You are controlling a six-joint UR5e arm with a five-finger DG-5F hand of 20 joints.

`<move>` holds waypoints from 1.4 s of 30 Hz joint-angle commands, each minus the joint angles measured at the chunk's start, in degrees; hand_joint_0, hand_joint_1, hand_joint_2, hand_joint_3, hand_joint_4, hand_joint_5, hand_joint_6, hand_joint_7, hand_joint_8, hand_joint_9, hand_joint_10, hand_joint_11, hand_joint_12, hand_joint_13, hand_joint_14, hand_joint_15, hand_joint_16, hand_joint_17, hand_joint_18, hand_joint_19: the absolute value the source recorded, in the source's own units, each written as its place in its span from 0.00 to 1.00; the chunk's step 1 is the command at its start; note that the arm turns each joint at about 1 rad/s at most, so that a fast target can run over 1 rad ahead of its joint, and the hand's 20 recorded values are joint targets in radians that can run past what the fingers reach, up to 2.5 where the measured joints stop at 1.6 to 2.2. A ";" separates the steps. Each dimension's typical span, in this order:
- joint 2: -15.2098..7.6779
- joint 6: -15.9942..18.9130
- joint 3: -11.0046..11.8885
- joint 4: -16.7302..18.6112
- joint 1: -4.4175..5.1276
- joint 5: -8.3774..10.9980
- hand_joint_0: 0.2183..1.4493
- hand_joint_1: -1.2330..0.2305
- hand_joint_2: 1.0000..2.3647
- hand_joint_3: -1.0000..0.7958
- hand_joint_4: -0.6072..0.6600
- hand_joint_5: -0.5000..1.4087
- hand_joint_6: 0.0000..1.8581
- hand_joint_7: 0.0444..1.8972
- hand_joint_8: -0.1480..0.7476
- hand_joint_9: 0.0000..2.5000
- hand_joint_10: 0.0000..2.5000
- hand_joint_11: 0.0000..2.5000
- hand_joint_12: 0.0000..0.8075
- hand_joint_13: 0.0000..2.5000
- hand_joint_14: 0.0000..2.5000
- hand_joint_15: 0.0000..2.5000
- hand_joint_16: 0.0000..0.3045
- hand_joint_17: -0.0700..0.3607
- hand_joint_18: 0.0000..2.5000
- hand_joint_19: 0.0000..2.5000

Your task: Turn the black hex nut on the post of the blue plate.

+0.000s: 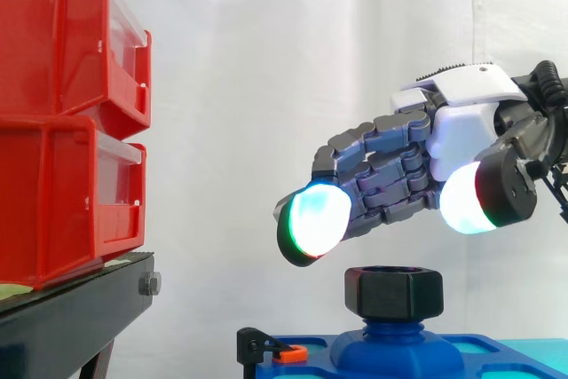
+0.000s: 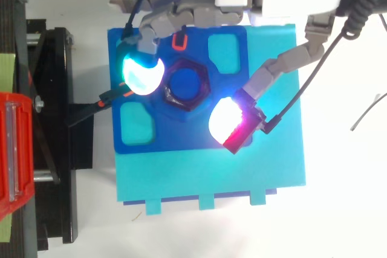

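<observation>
The black hex nut [image 1: 393, 290] sits on the blue post [image 2: 186, 84] that rises from the middle of the blue plate [image 2: 181, 138]. My hand [image 1: 461, 135] hovers just above it, coming in from the right. One glowing cyan fingertip [image 2: 142, 74] hangs to the left of the nut [image 2: 172, 98]. The thumb's white and red pad [image 2: 228, 120] hangs to its lower right. In the side view both pads are a little higher than the nut's top, with a gap between. The fingers are loosely bent and hold nothing.
Two stacked red bins [image 1: 62, 113] stand on a black stand [image 1: 80, 308] at the left. A cyan base [image 2: 211, 173] lies under the blue plate. A small orange clip [image 1: 291, 354] and a black clamp [image 2: 103, 104] sit at the plate's left side.
</observation>
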 commanded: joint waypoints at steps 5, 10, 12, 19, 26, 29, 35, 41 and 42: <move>0.00 -0.06 -0.01 -0.04 0.48 0.53 0.19 0.23 0.00 0.28 0.57 0.13 0.27 0.45 0.39 0.00 0.00 0.00 0.41 0.00 0.00 0.00 0.14 0.39 0.00 0.00; 0.00 -0.06 -0.10 -0.04 0.56 0.53 0.17 0.31 0.00 0.28 0.58 0.13 0.27 0.46 0.41 0.00 0.00 0.00 0.42 0.00 0.00 0.00 0.15 0.40 0.00 0.00; 0.00 -0.06 -0.10 -0.04 0.56 0.53 0.16 0.32 0.00 0.28 0.58 0.13 0.27 0.46 0.41 0.00 0.00 0.00 0.42 0.00 0.00 0.00 0.15 0.40 0.00 0.00; 0.00 -0.06 -0.10 -0.39 0.56 0.53 0.16 0.35 0.00 0.28 0.59 0.13 0.27 0.46 0.41 0.00 0.00 0.00 0.43 0.00 0.00 0.00 0.15 0.40 0.00 0.00; 0.00 0.03 -0.10 -0.22 0.56 0.44 0.16 0.36 0.00 0.28 0.59 0.13 0.27 0.46 0.41 0.00 0.00 0.00 0.43 0.00 0.00 0.00 0.15 0.40 0.00 0.00; 0.00 0.12 -0.10 0.57 0.65 0.44 0.16 0.38 0.00 0.28 0.59 0.13 0.27 0.46 0.42 0.00 0.00 0.00 0.43 0.00 0.00 0.00 0.15 0.41 0.00 0.00; -0.09 0.12 -0.10 1.45 0.74 1.32 0.16 0.39 0.00 0.28 0.60 0.13 0.27 0.46 0.42 0.00 0.00 0.00 0.43 0.00 0.00 0.00 0.15 0.41 0.00 0.00; -0.09 0.21 -0.36 1.36 0.83 1.32 0.16 0.40 0.00 0.28 0.60 0.13 0.27 0.46 0.42 0.00 0.00 0.00 0.43 0.00 0.00 0.00 0.15 0.40 0.00 0.00; 0.00 0.21 -0.98 1.63 0.83 1.41 0.16 0.40 0.00 0.28 0.60 0.13 0.27 0.46 0.42 0.00 0.00 0.00 0.43 0.00 0.00 0.00 0.15 0.41 0.00 0.00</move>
